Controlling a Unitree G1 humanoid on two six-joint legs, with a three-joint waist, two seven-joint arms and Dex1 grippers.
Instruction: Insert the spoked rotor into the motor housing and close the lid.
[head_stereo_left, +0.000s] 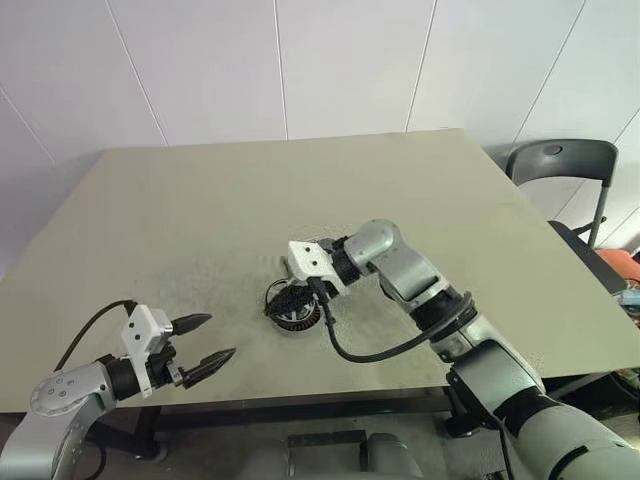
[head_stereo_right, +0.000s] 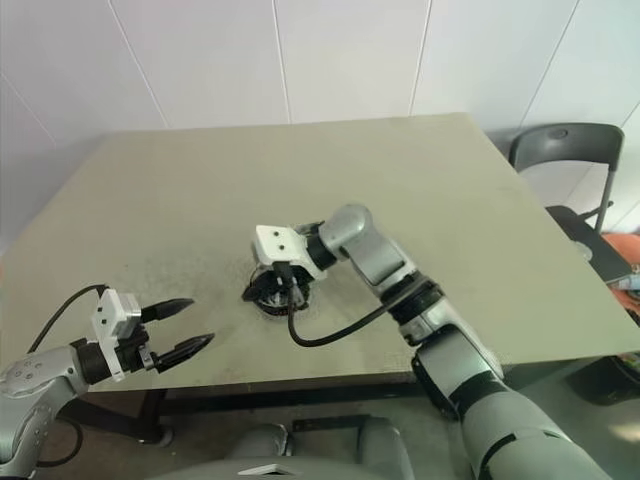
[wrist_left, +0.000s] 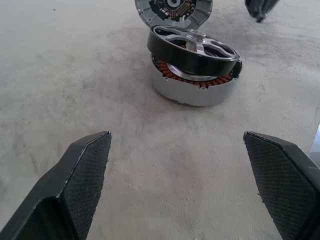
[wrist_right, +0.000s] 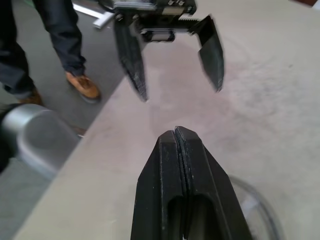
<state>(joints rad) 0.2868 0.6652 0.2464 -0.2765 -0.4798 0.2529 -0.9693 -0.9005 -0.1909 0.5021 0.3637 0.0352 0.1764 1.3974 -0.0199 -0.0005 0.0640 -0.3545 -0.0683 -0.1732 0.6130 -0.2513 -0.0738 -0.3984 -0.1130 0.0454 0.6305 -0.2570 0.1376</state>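
Big grey table (head_stereo_left: 200, 220), right gripper (wrist_right: 181, 137) pressed together and empty above the housing (wrist_left: 192, 90) mid-table, left gripper (head_stereo_left: 203, 345) spread wide at the near left edge, rotor (wrist_left: 192, 50) sitting tilted on the housing, lid (wrist_left: 172, 11) just beyond

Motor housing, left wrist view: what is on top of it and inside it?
The spoked rotor sits tilted on the motor housing, not seated. Coppery windings show in the gap beneath it; the rest of the interior is covered. The lid lies behind.
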